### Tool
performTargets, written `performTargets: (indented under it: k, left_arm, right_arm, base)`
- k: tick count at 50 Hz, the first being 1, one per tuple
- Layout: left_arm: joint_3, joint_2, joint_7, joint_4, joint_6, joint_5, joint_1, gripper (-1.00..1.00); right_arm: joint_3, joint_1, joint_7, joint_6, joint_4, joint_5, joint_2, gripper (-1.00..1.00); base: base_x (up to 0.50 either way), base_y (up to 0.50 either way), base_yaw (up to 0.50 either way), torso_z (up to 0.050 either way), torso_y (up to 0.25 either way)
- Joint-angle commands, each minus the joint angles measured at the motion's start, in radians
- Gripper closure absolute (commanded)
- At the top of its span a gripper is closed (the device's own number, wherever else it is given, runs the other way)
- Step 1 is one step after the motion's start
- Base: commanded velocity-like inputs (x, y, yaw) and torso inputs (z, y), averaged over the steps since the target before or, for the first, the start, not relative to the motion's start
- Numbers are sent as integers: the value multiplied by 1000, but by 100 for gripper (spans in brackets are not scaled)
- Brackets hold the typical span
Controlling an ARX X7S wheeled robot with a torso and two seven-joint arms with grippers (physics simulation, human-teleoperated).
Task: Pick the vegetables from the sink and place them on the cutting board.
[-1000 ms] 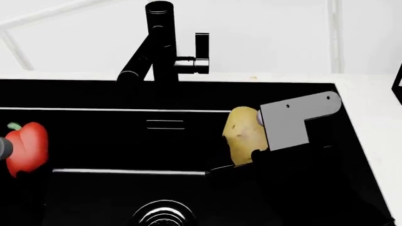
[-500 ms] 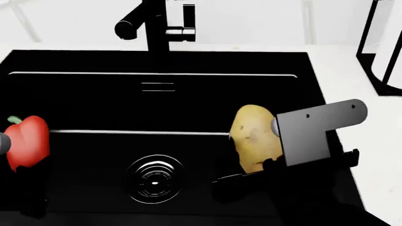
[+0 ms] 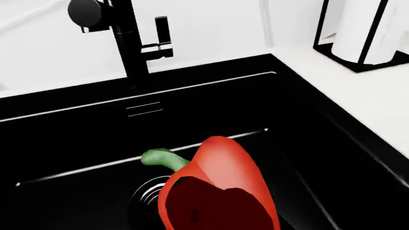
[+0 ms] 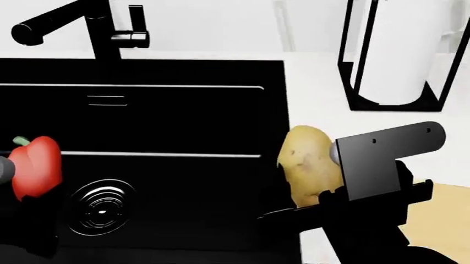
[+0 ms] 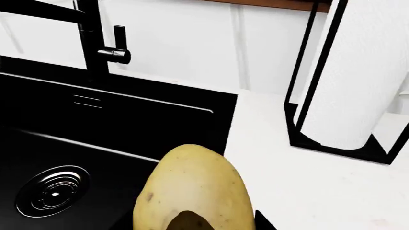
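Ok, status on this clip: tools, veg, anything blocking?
Left tool shut on pepper. Right tool shut on potato. Cutting board partly in view, bare. Towel holder stands clear.

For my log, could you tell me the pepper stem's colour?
Green stem, clearest in left wrist view.

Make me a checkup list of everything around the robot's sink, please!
Surface: white counter around a black sink, drain bare.
Job's things: red bell pepper and potato both held up; cutting board corner at far right, bare where seen.
Clutter: paper towel roll in black holder.
Grippers: left gripper shut on pepper; right gripper shut on potato.
Cables: nothing seen.
Surroundings: black faucet, white wall.
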Motion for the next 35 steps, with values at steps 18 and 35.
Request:
performTargets:
  k: [18, 35]
  left_arm:
    - [18, 7, 7, 2, 46, -6, 5, 100]
    - [17, -4, -8, 17, 51, -37, 1, 100]
  right_arm:
    - [37, -6, -5, 37, -15, 37, 23, 100]
    - [23, -14, -1, 35, -13, 47, 25, 100]
  base:
    - [0, -500, 0, 0, 0]
    - [0, -500, 0, 0, 0]
